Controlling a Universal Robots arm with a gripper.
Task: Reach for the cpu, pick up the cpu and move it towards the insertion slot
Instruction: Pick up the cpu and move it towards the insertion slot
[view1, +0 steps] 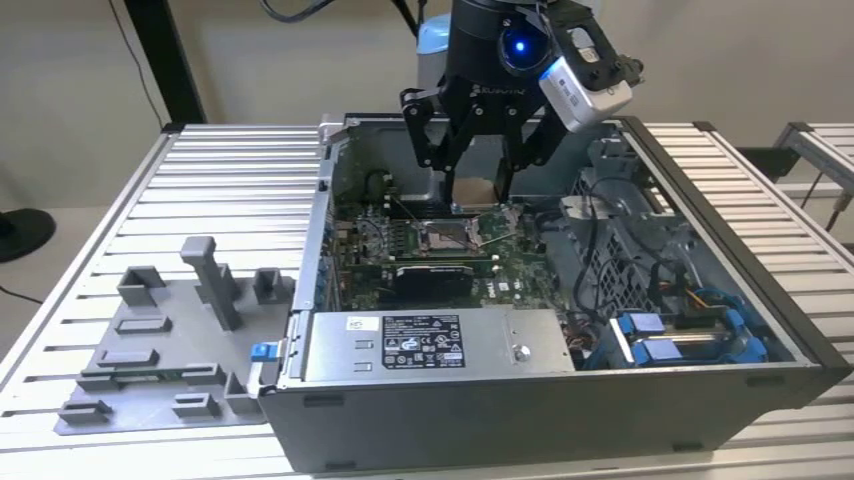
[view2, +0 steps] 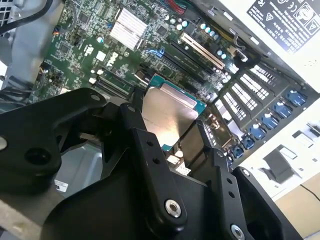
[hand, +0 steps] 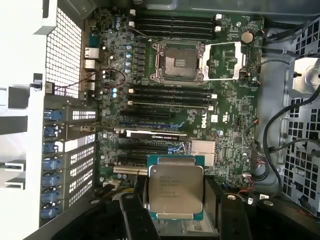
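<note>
One gripper (view1: 481, 185) has its jaws closed on the cpu (hand: 175, 192), lifted up inside the computer case (view1: 561, 400), near the open insertion slot (hand: 178, 61) but not yet over it.

1. A black-and-white label (view1: 420, 342) covers the front of the power supply housing (view1: 521, 345) in the exterior view. Its print is dense and too small to read.
2. A small white sticker (view1: 363, 324) sits just beside that label, its marks illegible.
3. In the second wrist view, a corner of the label (view2: 287, 17) shows triangular warning signs among fine white print.
4. The cpu (hand: 175, 189) carries several lines of faint engraved text on its silvery top, too fine to make out.
5. White lettering (hand: 204, 120) stands on the green circuit board (hand: 235, 130) in the first wrist view.
</note>
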